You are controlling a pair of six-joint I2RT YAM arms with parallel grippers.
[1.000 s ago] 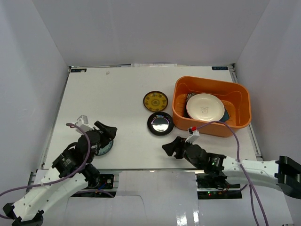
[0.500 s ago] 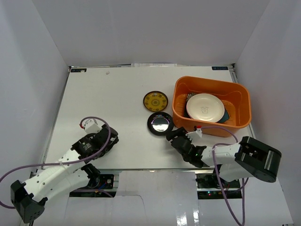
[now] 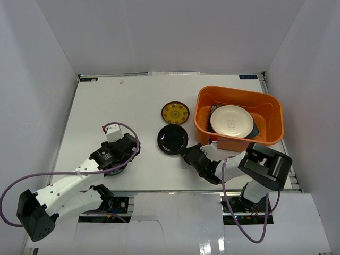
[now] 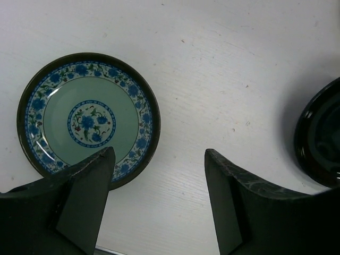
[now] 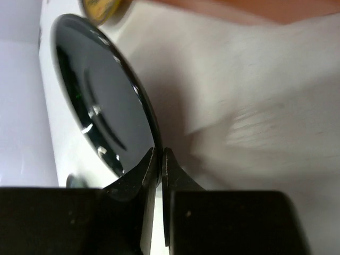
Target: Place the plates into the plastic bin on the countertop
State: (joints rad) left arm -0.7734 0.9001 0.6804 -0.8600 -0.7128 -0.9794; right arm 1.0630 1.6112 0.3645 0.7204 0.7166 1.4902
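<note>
My right gripper [image 5: 159,154] is shut on the near rim of the glossy black plate [image 5: 101,117], which stands tilted on edge. From above, that black plate [image 3: 172,139] lies left of the orange plastic bin [image 3: 236,90], with the right gripper [image 3: 187,154] at its lower right. A cream plate [image 3: 231,120] rests in the bin on darker plates. The yellow-patterned plate [image 3: 176,113] sits on the white countertop [image 3: 117,106]. My left gripper [image 4: 159,154] is open, just right of the teal-patterned plate [image 4: 87,119], with one finger [image 4: 90,175] over its rim. In the top view the left gripper [image 3: 127,151] hides that plate.
The bin's orange wall [image 5: 239,8] and the yellow-patterned plate [image 5: 101,9] show at the top of the right wrist view. The black plate [image 4: 321,141] shows at the right edge of the left wrist view. White walls enclose the countertop on three sides.
The right gripper reached forward and shut on the black plate's rim; the plate shifted left and tipped up. The left gripper came down and turned over the teal-patterned plate, staying open.
</note>
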